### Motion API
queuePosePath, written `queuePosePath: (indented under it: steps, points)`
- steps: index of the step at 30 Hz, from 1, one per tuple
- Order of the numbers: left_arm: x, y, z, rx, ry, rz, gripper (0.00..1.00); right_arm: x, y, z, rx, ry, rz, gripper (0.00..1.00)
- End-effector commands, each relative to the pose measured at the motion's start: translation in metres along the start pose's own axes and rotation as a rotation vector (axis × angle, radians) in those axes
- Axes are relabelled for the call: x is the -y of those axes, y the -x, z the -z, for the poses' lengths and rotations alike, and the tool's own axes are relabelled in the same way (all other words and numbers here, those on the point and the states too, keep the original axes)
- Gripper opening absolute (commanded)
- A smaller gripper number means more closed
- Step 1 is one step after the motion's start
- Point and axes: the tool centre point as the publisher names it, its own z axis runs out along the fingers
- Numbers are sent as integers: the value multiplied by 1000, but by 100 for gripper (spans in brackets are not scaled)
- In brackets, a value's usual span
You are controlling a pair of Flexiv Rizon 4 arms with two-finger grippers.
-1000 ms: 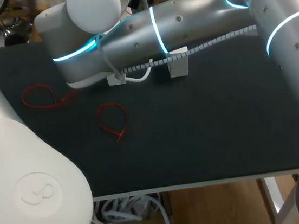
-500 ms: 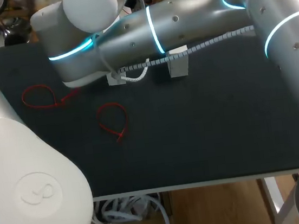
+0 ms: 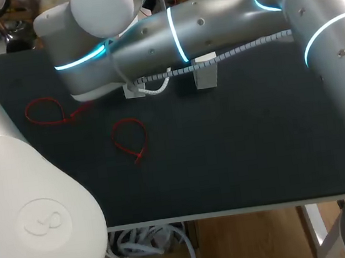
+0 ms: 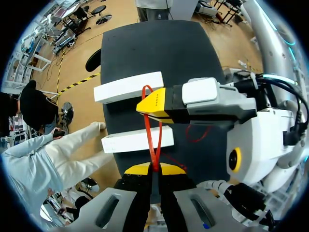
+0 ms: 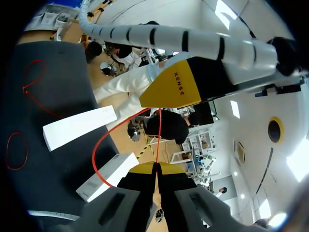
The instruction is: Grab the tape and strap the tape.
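Red tie (image 4: 151,139) spans the gap between both arms above the far side of the black table (image 3: 244,145). One end is clamped in the left gripper (image 4: 154,168), the looped end is pinched tight by the right gripper (image 5: 155,166). Beneath it, two white blocks (image 3: 206,76) stand side by side, just apart. Two red loops (image 3: 65,119) lie separately on the left half, well in from the near edge. Short dark print marks one yellow fingertip (image 5: 176,87).
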Motion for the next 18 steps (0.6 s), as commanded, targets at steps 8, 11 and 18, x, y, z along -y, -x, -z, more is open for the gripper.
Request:
queuePosePath:
  steps: [8, 11, 18]
  points:
    - [1, 1, 2, -4, 4, 0, 0, -8, -3, 1, -12, -7, -5, 0]
    - [1, 1, 2, -4, 4, 0, 0, -9, -4, 2, -15, -7, -6, 0]
    - [1, 1, 2, -4, 4, 0, 0, -12, -7, 3, -24, -4, -2, 0]
